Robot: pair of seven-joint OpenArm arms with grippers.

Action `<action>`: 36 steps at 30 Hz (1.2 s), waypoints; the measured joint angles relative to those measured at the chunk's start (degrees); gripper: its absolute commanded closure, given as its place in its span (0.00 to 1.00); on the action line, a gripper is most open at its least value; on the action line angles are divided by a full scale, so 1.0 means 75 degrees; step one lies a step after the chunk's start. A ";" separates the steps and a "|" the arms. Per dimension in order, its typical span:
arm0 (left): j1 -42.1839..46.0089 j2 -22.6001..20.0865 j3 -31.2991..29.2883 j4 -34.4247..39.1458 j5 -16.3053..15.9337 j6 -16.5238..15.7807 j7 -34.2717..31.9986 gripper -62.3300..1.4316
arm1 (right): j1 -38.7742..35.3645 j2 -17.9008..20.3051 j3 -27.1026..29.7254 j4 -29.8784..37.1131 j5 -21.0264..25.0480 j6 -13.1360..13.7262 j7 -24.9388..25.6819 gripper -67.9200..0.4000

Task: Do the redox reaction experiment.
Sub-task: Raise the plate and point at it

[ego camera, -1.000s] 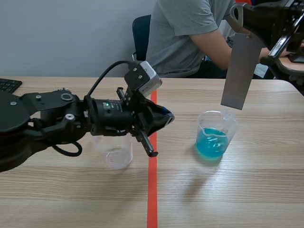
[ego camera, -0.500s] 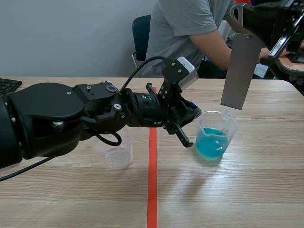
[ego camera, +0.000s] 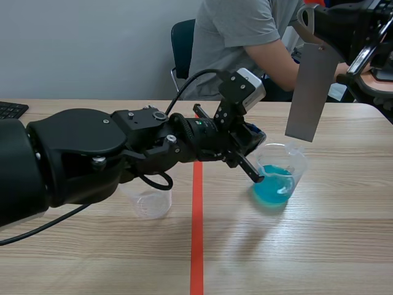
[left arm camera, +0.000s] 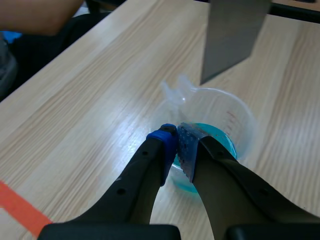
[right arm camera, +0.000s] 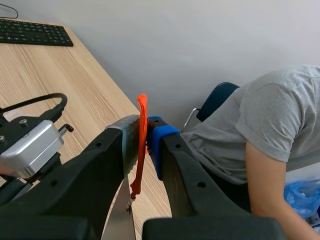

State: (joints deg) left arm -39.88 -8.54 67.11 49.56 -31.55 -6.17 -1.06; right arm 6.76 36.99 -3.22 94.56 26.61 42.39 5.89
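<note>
Above the vessel: we see the left end effector [left arm camera: 176,150] closed on nothing, its pads together in the air above the near rim of the beaker [ego camera: 285,184]. As far as we can judge, nothing is pinched between them. The beaker stands upright on the bench [ego camera: 319,246], directly under and ahead of this end effector.

The right end effector [right arm camera: 145,137] is raised high and is clamped on the top of a grey metal strip [ego camera: 310,92], with an orange-red cord [right arm camera: 141,150] caught between its pads. The strip hangs straight down below it. Its lower edge sits above the beaker's far rim and well clear of the liquid.

A second, clear beaker [ego camera: 149,200] stands behind the left end effector, beneath the arm, and looks empty. A person in a grey shirt [ego camera: 245,43] sits beyond the bench.

We read this as the dipping step, with one arm moving above the beaker and the other about to bring the metal into the solution. The next move calls for the right arm to bring the strip a little toward the robot, over the mouth of the beaker. It then has to lower it straight down, clear of the left end effector.
</note>
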 measured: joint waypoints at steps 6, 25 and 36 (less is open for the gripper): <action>0.0003 0.0000 0.0000 0.0000 0.0000 -0.0035 -0.0128 0.91 | 0.0000 0.0000 0.0000 0.0000 0.0000 0.0000 0.0000 0.97; 0.0003 0.0052 0.0000 0.0000 0.0003 -0.0323 -0.0440 0.91 | 0.0000 0.0000 0.0000 0.0000 0.0000 0.0000 0.0000 0.97; 0.0003 0.0187 0.0000 0.0003 0.0000 -0.0326 -0.0434 0.91 | 0.0000 0.0000 0.0000 0.0000 0.0000 0.0000 -0.0006 0.97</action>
State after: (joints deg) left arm -39.86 -7.14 67.11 49.58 -31.55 -8.62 -4.32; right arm 6.76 36.99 -3.22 94.56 26.61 42.39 5.85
